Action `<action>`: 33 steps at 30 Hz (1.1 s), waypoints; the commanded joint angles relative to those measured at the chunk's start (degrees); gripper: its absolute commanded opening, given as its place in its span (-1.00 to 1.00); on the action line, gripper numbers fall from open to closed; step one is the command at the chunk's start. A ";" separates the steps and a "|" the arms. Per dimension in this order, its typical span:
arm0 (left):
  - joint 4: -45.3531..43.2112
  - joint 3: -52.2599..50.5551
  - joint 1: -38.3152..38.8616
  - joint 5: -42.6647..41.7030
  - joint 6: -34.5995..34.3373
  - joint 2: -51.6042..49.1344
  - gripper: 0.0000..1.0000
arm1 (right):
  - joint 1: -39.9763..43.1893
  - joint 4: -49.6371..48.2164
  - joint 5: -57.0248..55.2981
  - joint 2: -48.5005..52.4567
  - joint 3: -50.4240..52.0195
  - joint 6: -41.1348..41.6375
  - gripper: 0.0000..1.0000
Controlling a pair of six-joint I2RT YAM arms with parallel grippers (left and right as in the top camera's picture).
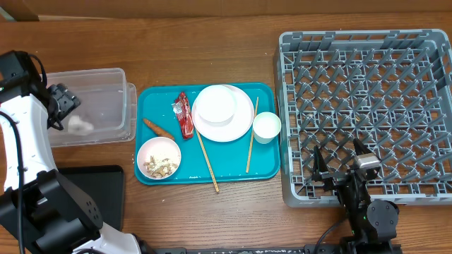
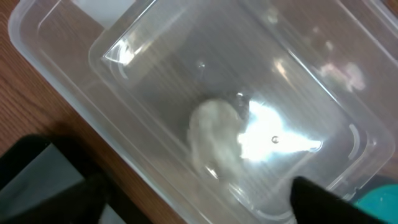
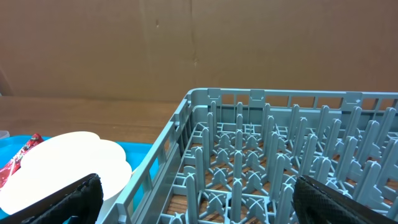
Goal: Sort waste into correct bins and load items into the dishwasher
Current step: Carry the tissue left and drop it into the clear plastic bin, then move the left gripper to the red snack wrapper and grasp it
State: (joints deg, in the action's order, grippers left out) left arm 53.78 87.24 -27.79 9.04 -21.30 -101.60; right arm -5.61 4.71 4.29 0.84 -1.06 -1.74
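Observation:
A white tissue ball [image 1: 80,125] [image 2: 214,140] lies inside the clear tub [image 1: 106,77] [image 2: 74,81]. My left gripper [image 1: 60,104] [image 2: 193,208] hangs open just above it, holding nothing. On the teal tray [image 1: 261,169] are a red wrapper [image 1: 183,115], a carrot [image 1: 159,128], a pale bowl of food scraps [image 1: 159,158], a white bowl [image 1: 215,104] on the plate [image 1: 236,125], a white cup [image 1: 266,127] and two chopsticks [image 1: 206,159]. My right gripper [image 1: 341,161] [image 3: 199,199] is open and empty over the near left corner of the grey dish rack [image 1: 367,106] [image 3: 249,155].
The black tray [image 1: 99,183] lies in front of the clear tub, partly under my left arm. The dish rack's pegs stand upright across its whole floor. The right wrist view shows the plate's edge [image 3: 62,162] and a brown wall behind.

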 commanded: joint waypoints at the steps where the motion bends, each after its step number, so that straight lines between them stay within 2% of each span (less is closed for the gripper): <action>1: 0.39 2.56 0.13 -0.74 0.07 0.57 0.99 | 0.22 -0.28 0.26 -0.68 0.61 -0.20 1.00; 7: 6.51 7.98 1.68 -14.25 1.66 3.89 0.84 | 0.22 -0.28 0.26 -0.68 0.61 -0.20 1.00; 11: 10.40 8.28 7.50 -24.17 3.74 8.15 0.69 | 0.22 -0.28 0.26 -0.68 0.61 -0.20 1.00; 15: 16.46 8.00 19.15 -21.62 3.74 9.35 0.68 | 0.22 -0.28 0.26 -0.68 0.61 -0.20 1.00; 18: 15.21 5.60 30.18 -16.17 1.20 7.85 0.62 | 0.22 -0.31 0.26 -0.68 0.61 -0.20 1.00; 23: 12.74 3.58 42.36 -9.79 -3.23 2.86 0.59 | 0.22 -0.28 0.26 -0.68 0.61 -0.20 1.00; 28: 12.83 3.58 46.75 -6.47 -3.58 -2.75 0.58 | 0.22 -0.28 0.26 -0.68 0.61 -0.20 1.00; 33: 13.73 3.56 46.47 -4.90 -3.10 -7.65 0.55 | 0.22 -0.28 0.26 -0.68 0.61 -0.22 1.00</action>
State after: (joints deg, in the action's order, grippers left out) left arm 66.92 91.20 19.05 0.75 -23.83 -106.24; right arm -5.61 4.71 4.32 0.84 -1.06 -1.74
